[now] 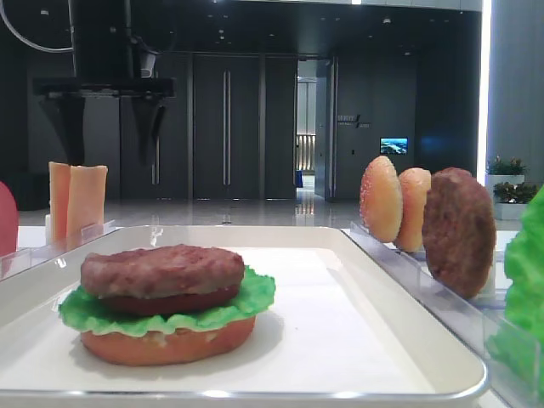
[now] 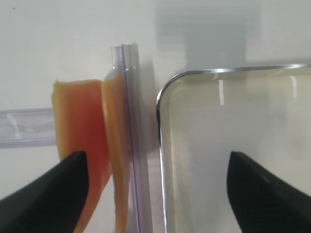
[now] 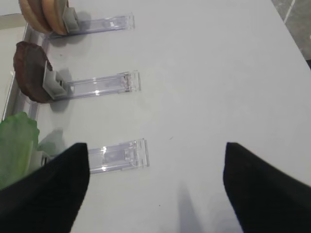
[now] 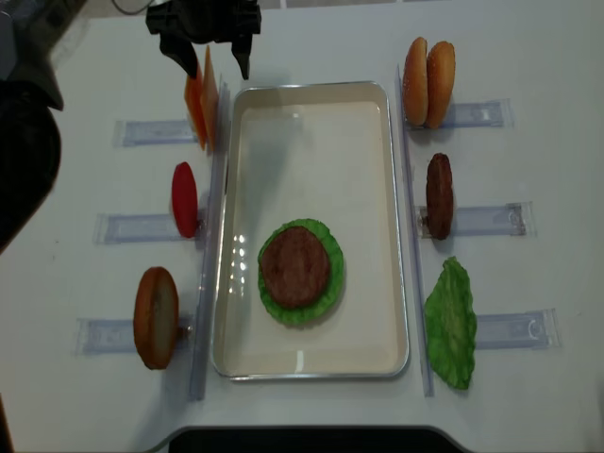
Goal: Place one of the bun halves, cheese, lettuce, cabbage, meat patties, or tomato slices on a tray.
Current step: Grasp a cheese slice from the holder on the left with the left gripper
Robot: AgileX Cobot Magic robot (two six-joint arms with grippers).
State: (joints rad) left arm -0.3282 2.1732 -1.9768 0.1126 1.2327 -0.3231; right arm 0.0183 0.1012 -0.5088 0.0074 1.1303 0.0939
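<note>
Two cheese slices stand upright in a holder left of the white tray. My left gripper hangs open above them. In the left wrist view the cheese lies by the left finger and the tray corner sits between the jaws, which hold nothing. On the tray a meat patty lies on lettuce over a bun half. My right gripper is open over bare table beside a clear holder.
Left of the tray stand a tomato slice and a bun half. On the right stand two bun halves, a patty and a lettuce leaf. Clear rails run along both long sides of the tray.
</note>
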